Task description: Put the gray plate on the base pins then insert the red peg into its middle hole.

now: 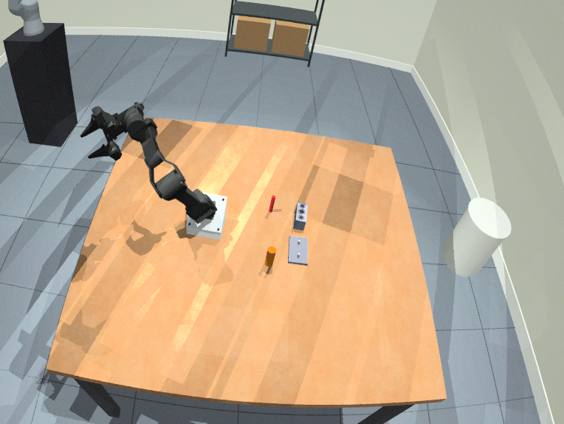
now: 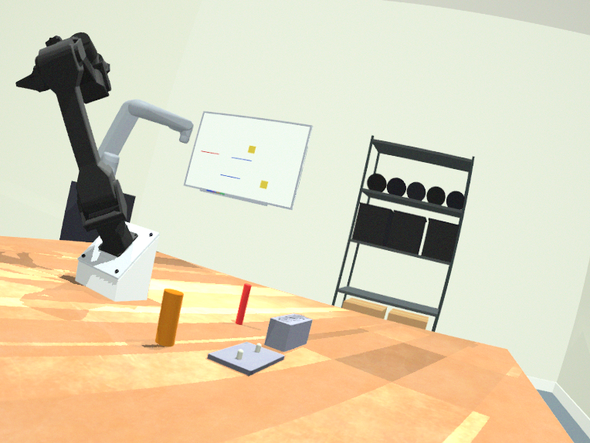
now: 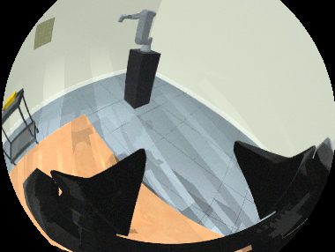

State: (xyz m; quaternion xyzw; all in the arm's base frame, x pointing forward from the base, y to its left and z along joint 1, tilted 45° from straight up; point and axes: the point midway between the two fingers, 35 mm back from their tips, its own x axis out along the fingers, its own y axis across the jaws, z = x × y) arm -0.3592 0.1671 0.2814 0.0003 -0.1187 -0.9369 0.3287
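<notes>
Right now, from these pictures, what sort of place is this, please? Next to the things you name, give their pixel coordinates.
Probably a robotics lab or workshop: a black jointed arm (image 1: 166, 184) (image 2: 73, 123) is mounted on a wooden table (image 1: 319, 355) (image 2: 362, 414) (image 3: 84, 145), a second, gray arm (image 1: 32, 15) (image 2: 116, 133) (image 3: 144, 27) stands on a black pedestal (image 1: 40, 86) (image 2: 71, 214) (image 3: 140, 79), and a marked whiteboard (image 2: 281, 157) hangs on the wall.

Well apart from and below my hand (image 1: 86, 146) (image 2: 19, 83) (image 3: 189, 147), the slim red peg (image 1: 272, 203) (image 2: 242, 304) stands upright; the holed gray plate (image 1: 299, 221) (image 2: 286, 334) sits beside the flat, two-pinned base (image 1: 293, 250) (image 2: 248, 364).

A wooden table (image 1: 346, 337) (image 2: 333, 409) (image 3: 44, 159) carries a white arm base (image 1: 207, 230) (image 2: 132, 285), red peg (image 1: 272, 203) (image 2: 242, 305), orange cylinder (image 1: 270, 256) (image 2: 169, 317), gray block (image 1: 299, 223) (image 2: 287, 333) and two-pin base (image 1: 293, 258) (image 2: 228, 358)
</notes>
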